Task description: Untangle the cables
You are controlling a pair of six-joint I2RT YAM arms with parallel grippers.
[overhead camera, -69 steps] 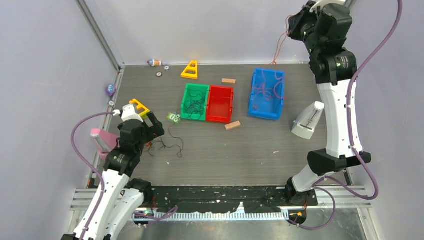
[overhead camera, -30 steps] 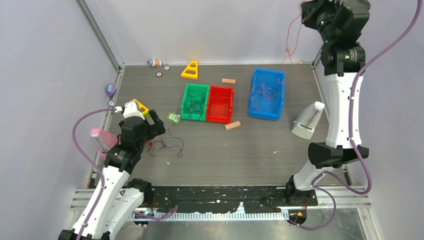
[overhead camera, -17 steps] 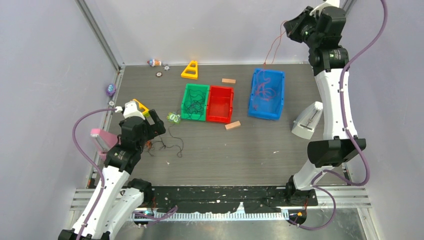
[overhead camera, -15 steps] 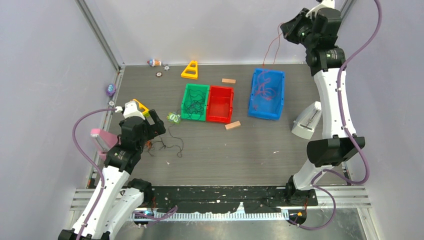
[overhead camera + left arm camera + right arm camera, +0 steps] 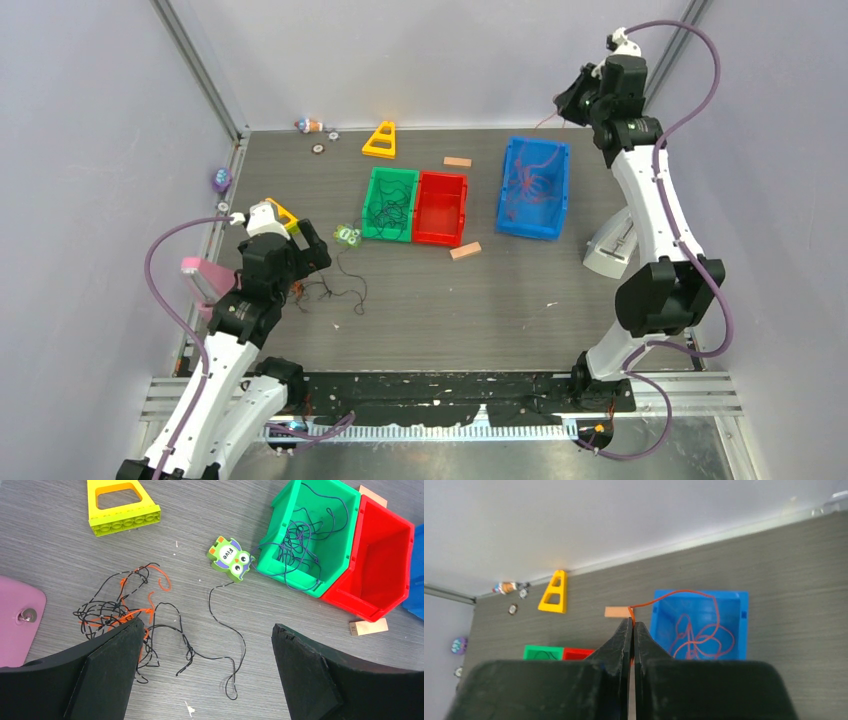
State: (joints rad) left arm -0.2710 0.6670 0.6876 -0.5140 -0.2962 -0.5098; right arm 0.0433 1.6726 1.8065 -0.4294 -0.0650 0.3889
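Top external: right tool, cable lower

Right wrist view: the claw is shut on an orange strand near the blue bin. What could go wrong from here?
1. The right claw pinches the orange strand only at its tips; it may slip, or drape over the rim of the blue bin on release.
2. The open left claw hangs over a mixed orange-and-black clump; closing there could grab several strands and tighten it.

Glossy plastic green bin; matt grained table; matt black fingers.
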